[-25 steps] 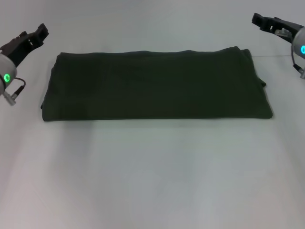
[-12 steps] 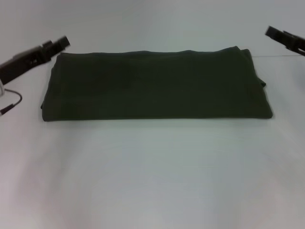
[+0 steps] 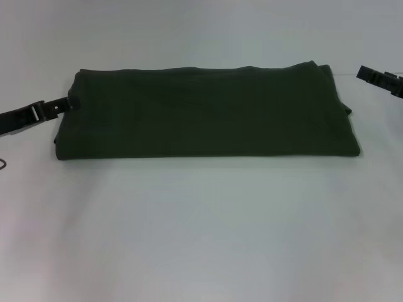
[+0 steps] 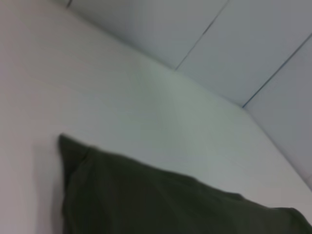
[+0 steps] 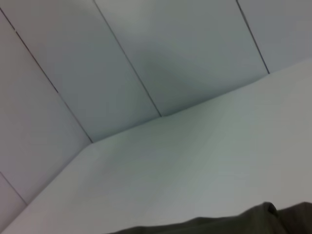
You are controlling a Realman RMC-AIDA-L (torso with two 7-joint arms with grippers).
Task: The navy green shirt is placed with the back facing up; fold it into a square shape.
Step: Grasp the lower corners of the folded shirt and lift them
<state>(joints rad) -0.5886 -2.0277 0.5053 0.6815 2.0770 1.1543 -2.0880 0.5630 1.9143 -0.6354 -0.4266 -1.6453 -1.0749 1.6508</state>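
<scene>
navy green shirt (image 3: 204, 113) lying mid-table as long folded band, not yet square; crosswise fold left. left gripper (image 3: 63, 105) touching shirt's left edge, right gripper (image 3: 378, 78) hanging off its right end; finger state of both: can't tell

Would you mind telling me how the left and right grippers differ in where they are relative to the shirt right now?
The left gripper reaches the navy green shirt at its left edge near the far corner; the right gripper stands clear of the shirt, off its right far corner. More of the left gripper shows; the right one barely enters the head view. Both are dark and point inward toward the shirt.
</scene>
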